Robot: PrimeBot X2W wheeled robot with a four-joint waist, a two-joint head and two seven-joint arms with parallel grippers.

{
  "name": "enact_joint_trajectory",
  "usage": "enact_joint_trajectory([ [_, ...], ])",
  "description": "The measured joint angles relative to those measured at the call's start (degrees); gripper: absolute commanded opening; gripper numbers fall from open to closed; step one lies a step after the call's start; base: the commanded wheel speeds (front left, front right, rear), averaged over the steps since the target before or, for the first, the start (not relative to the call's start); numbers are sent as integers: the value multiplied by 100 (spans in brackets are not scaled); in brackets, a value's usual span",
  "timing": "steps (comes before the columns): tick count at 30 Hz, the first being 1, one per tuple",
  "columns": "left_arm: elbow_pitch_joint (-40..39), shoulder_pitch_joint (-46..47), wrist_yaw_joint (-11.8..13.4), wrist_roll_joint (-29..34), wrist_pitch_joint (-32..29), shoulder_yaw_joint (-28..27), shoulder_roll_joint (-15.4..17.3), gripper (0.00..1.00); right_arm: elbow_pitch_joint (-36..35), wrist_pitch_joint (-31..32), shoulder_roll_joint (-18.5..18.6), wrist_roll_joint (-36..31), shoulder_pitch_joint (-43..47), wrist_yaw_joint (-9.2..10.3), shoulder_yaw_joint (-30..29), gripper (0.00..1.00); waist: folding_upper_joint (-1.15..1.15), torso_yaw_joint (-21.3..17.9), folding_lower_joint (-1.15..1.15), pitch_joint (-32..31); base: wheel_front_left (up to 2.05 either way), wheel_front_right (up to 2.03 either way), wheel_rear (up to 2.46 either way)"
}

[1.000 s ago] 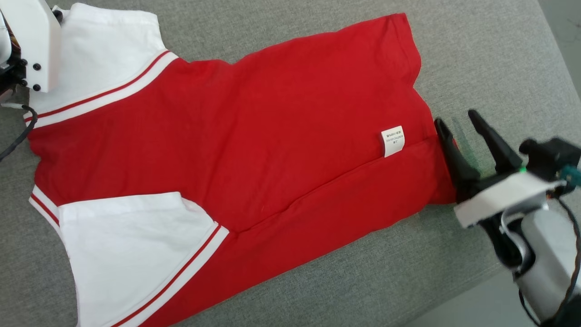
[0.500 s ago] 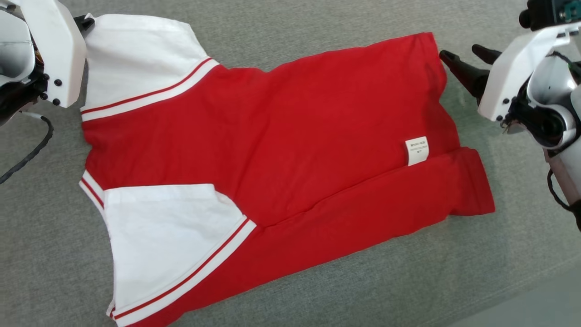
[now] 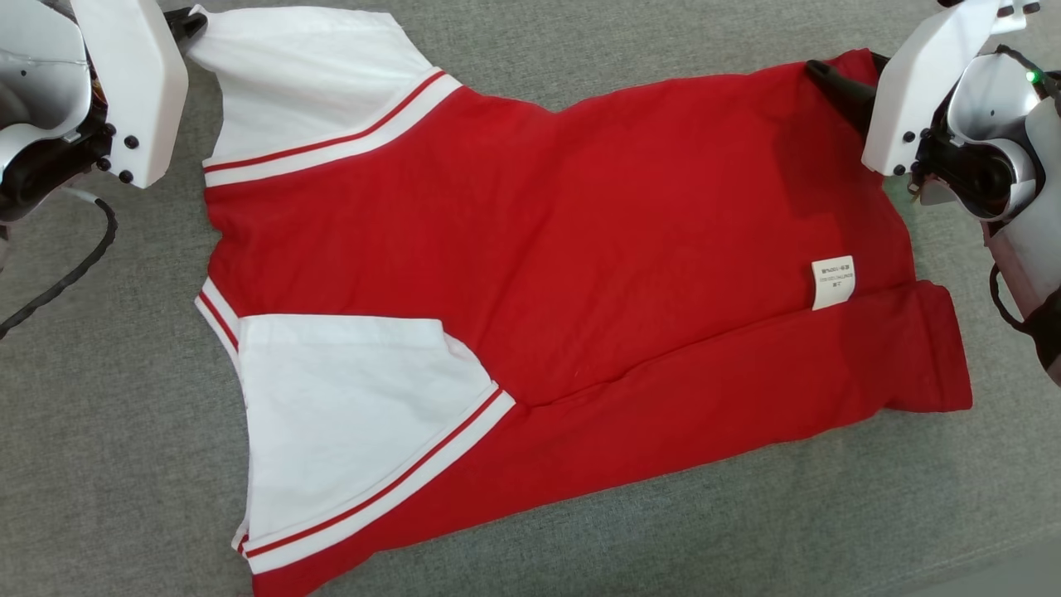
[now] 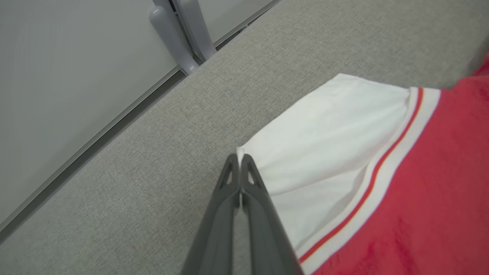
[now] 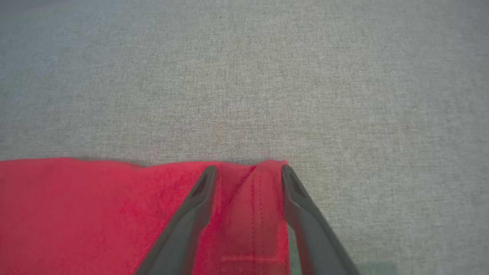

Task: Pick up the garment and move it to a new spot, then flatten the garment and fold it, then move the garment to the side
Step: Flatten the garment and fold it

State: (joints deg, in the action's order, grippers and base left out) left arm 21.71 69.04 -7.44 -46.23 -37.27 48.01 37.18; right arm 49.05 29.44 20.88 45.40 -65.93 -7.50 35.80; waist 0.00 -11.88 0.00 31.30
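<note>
Our left claw point(image 4: 240, 158) is clenched on a white sleeve corner of the garment point(image 3: 539, 249); our right claw point(image 5: 248, 175) stands spread astride its red hem. We see it lying across the grey surface point(image 3: 108, 464).

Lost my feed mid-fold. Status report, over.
Left gripper shut on garment's white sleeve. Right gripper open, astride red hem corner, not yet clamped. Garment flat on grey surface, near side folded over. No obstruction seen.

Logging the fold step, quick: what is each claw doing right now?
Left claw: closed, pinching the white sleeve at its corner.
Right claw: open, astride the red hem, not yet clamped.
</note>
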Motion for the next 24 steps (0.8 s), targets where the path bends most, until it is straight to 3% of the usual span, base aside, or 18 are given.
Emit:
enact_joint_trajectory([
  [2, 5, 35, -1, -20, 35, 31, -5, 0, 66, -21, 3, 1, -51, 0, 65, 22, 0, 35, 0, 5, 0, 0, 0],
  [3, 9, 46, -1, -21, 58, 44, -5, 0, 103, -43, 4, 2, -77, 0, 98, 0, 0, 49, 0, 7, 0, 0, 0],
  [9, -42, 129, -1, 23, 450, 160, 32, 0, 187, -457, 78, 26, -250, 0, 243, 0, 0, 81, 0, 29, 0, 0, 0],
  [17, 23, 473, -3, 352, 1708, 291, 154, 0, 383, -1472, 240, 36, -495, 0, 199, 0, 0, 134, 0, -29, 0, 0, 0],
  [24, 242, 654, -4, 356, 2368, 413, 94, 0, 483, -1828, 360, 218, -547, 0, 224, 0, 0, 231, 0, -167, 0, 0, 0],
])
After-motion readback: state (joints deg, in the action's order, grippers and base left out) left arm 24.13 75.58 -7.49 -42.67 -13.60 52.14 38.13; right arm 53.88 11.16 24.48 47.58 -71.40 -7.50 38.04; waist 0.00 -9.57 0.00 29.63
